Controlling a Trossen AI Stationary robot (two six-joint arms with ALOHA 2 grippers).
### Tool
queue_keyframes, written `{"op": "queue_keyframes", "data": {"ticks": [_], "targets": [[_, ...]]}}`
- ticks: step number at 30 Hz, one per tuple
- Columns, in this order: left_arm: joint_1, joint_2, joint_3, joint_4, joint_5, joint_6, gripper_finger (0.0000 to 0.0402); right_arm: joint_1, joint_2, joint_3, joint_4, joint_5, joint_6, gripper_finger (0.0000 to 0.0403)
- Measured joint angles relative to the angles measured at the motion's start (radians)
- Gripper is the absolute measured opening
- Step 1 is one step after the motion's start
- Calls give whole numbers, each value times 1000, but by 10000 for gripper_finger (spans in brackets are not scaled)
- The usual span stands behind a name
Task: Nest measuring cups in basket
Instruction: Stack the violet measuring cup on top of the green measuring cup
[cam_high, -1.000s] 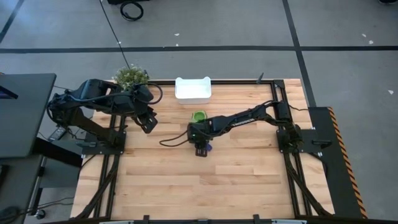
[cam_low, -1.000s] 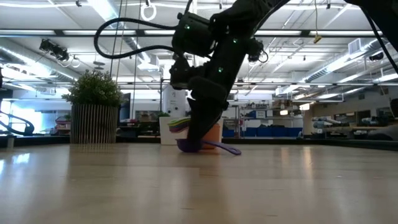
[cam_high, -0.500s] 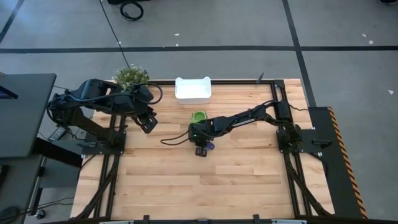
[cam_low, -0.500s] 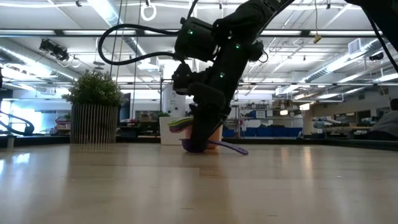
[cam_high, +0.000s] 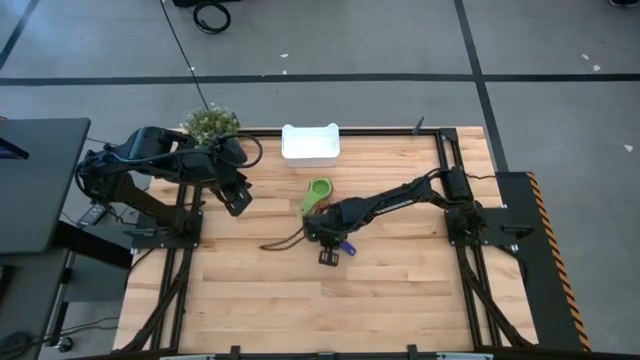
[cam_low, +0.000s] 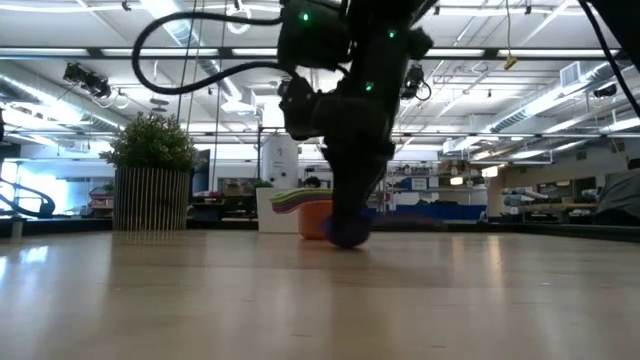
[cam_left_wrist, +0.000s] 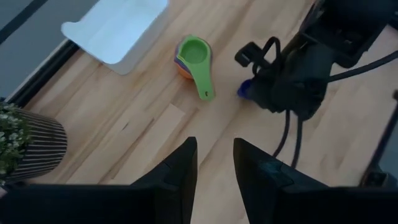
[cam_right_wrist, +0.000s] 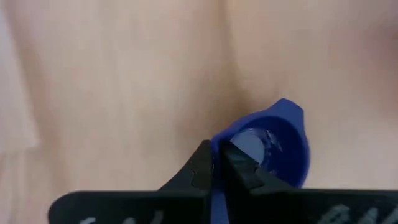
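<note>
The right gripper (cam_right_wrist: 217, 163) is clenched on the rim of 1 blue measuring cup (cam_right_wrist: 273, 146), low over the table (cam_high: 400, 290).

A pale wood table (cam_high: 300, 300) sits on a grey floor (cam_high: 560, 40) crossed by dark tape lines. A potted plant (cam_low: 152, 170) stands at left in the low view. Behind it, a wide hall shows ceiling light strips (cam_low: 560, 100) and blue bins (cam_low: 440, 211).

Overhead looks down; low level; wrists close.
</note>
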Motion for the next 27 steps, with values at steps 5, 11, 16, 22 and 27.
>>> {"op": "queue_keyframes", "data": {"ticks": [5,11,16,22,27], "targets": [[-1,0,0,0,28,45,112,37,1,66,-134,11,63,16],[2,0,0,0,8,66,112,40,1,205,-342,35,178,16],[3,-8,0,0,-45,66,111,13,1,346,-493,74,254,16],[3,-26,1,0,-129,66,111,-55,1,495,-591,94,260,16],[35,-55,2,0,-169,71,111,-119,1,536,-607,103,340,16]]}}
